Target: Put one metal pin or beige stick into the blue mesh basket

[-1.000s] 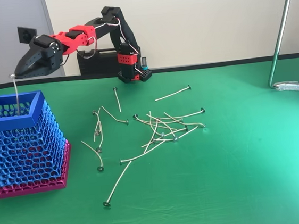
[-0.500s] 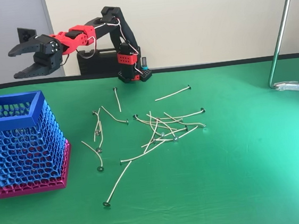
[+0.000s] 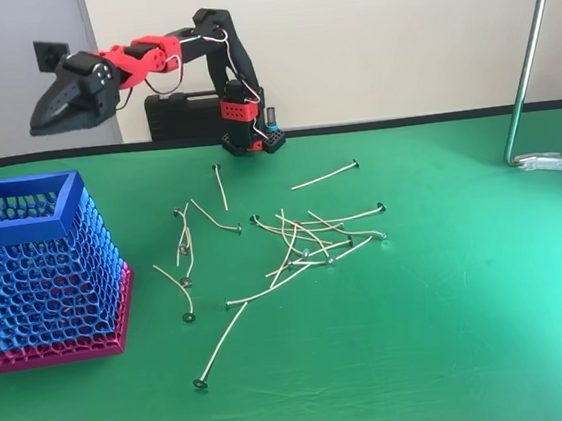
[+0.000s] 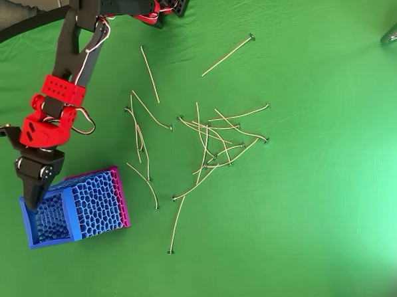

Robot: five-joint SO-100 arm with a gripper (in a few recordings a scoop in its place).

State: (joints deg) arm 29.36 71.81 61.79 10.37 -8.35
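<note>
Green table [image 3: 477, 351], tall blue honeycomb-mesh basket [image 3: 46, 265], magenta base, tool [image 3: 43, 123] closed, empty, above it

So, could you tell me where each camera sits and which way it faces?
Fixed view: at the table's front, looking obliquely down across the green table toward the wall; whole arm and gripper show.
Overhead view: above, facing straight down; arm and gripper seen from the top.
Both share the blue mesh basket and scattered pins.

Bright, even light; pale glare on the green table [image 3: 489, 279], perhaps overexposed.
</note>
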